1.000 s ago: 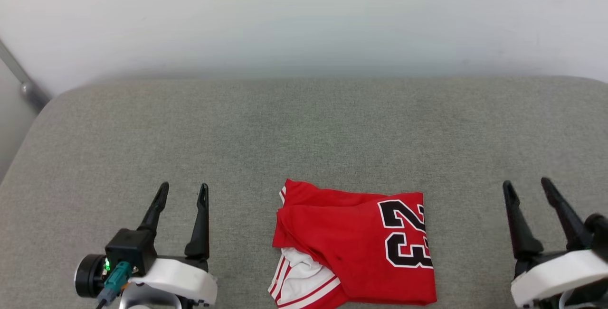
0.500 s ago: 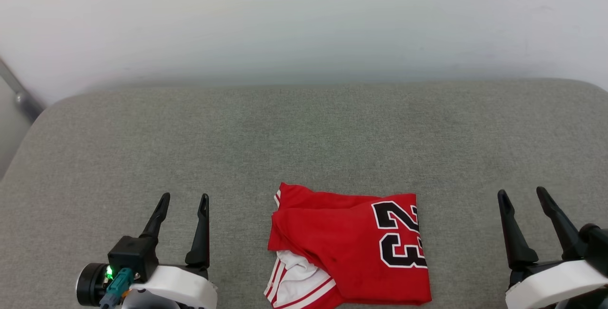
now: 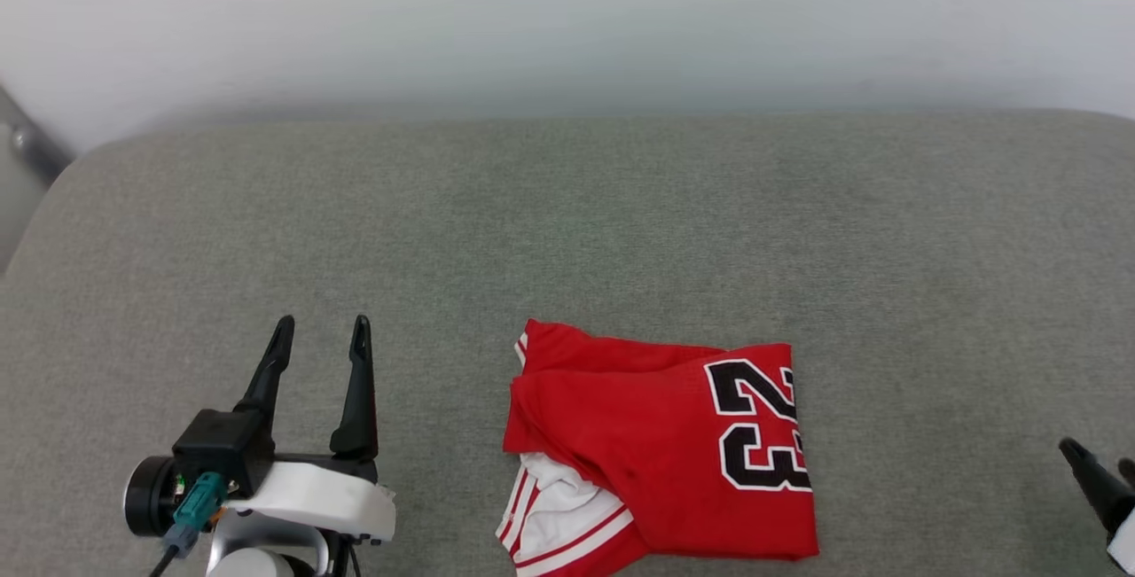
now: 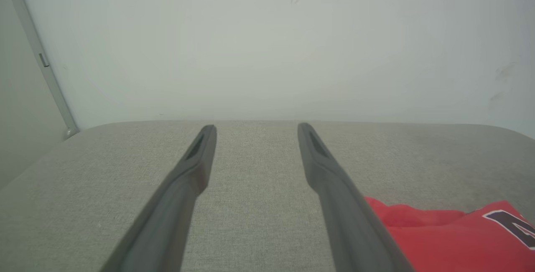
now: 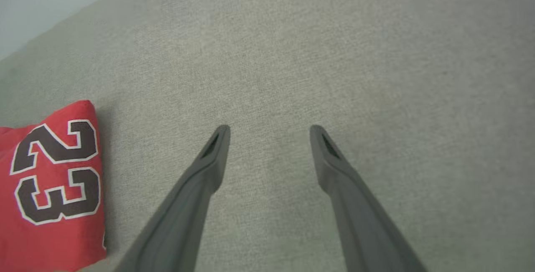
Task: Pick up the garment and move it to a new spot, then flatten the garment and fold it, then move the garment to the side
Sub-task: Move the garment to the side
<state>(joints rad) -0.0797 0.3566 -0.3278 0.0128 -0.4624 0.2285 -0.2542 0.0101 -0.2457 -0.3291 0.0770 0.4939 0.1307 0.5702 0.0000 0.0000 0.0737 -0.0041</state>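
Judging by how the garment (image 3: 661,453) lies, the folding looks about done. It is a compact red rectangle on the grey fabric-covered counter (image 3: 621,222), near the front edge and a little right of centre. A black-and-white "23" faces up on its right part, and a white sleeve with striped trim pokes out at the near left corner. That leaves the last step, moving it to the side, though the loose sleeve suggests the fold could first use tidying. The next move calls for a grasp that takes all the layers at one edge, or one at each end, so the stack slides or lifts without opening. The soft cloth will probably sag and shed a layer if pinched only on top. The left end effector (image 3: 321,326) hovers over bare counter left of the garment, its long dark fingers pointing away toward the pale wall (image 3: 567,19), jaws wide and holding nothing. From its own wrist camera the red cloth sits just beside its right finger. The right end effector (image 3: 1098,455) is low at the head view's right edge, well apart from the shirt. Its wrist camera shows it tipped down over the counter, fingers spread wide and empty.
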